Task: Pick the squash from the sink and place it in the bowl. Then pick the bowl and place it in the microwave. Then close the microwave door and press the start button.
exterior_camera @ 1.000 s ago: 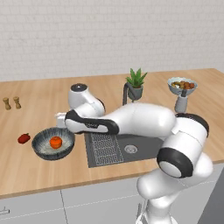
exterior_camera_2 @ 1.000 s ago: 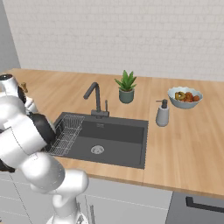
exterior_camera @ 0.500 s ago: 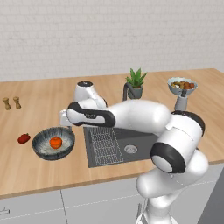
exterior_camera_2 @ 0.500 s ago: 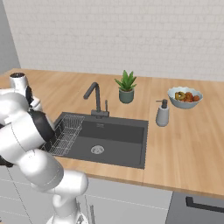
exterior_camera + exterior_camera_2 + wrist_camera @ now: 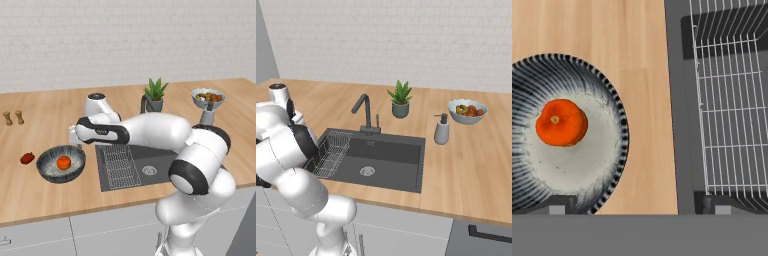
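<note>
On the counter left of the sink (image 5: 135, 165), my left base view shows the squash (image 5: 63, 162) already sitting in the bowl (image 5: 61, 164), my claw (image 5: 75, 135) just above its far right rim, empty. In my right base view my own arm hides the bowl. Down my hand view, fingers (image 5: 558, 206) spread wide straddle the bowl's (image 5: 609, 165) near-right rim; the squash (image 5: 561, 122) lies left of centre. Gripping this thin rim off-centre could tip the bowl and roll the squash out.
</note>
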